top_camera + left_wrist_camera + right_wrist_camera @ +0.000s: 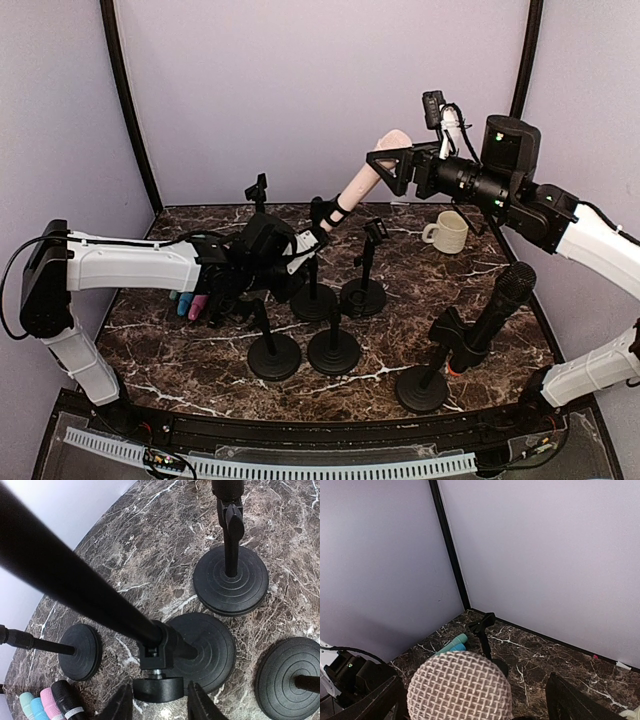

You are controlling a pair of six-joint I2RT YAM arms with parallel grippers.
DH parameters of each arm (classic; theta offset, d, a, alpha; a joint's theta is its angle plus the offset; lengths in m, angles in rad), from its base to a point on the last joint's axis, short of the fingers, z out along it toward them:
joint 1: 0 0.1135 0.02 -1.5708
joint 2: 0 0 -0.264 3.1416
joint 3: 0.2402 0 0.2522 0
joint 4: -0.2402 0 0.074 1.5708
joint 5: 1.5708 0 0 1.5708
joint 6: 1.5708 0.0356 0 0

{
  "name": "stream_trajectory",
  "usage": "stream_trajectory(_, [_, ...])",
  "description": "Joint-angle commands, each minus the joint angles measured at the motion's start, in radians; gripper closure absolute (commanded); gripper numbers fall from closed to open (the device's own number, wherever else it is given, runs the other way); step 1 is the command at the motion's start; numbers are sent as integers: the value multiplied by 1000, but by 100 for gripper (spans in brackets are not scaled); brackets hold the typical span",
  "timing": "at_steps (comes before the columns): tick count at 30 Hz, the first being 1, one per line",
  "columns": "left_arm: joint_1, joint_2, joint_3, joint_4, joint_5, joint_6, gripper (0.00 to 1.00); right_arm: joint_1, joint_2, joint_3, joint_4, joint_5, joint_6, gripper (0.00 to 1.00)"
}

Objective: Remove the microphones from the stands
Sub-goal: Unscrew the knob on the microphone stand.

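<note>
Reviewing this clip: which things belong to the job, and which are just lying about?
Job: pale pink microphone; its black stand; left gripper; right gripper.
Lying about: cream mug; black microphone in another stand; teal and pink microphones lying flat; empty black stands.

Table [420, 290]: dark brown marble look, white veins, smooth, slight gloss. Stand bases [250, 587]: black, matt, ringed ridges; rubber or cast metal, can't tell. Pole [65, 575]: black, smooth, satin sheen, metal look. Knob [157, 687] under its joint: black moulded plastic, matt. Grille [460, 687]: woven wire mesh, metal, pale, rough. Pink mic [365, 180] body: smooth, matt. Black mic [497, 310], near right: matt body, fine mesh head. Loose mics [50, 702], left: teal and pink, smooth plastic, soft shine. Mug [448, 232], far right: cream, glossy, ceramic look. Arm shells [120, 265]: white glossy plastic. Walls [545, 555]: plain lilac, matt, smooth.
</note>
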Motion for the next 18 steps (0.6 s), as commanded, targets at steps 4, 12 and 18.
stream_trajectory(4, [0, 1, 33, 18, -9, 16, 70, 4, -10, 0, 45, 4, 10, 2])
stream_trajectory(12, [10, -5, 19, 15, 105, -43, 83, 4, -9, -1, 44, 1, 11, 2])
stream_trajectory(18, [50, -17, 0, 12, 254, -159, 86, 4, -6, -1, 39, -10, 7, 2])
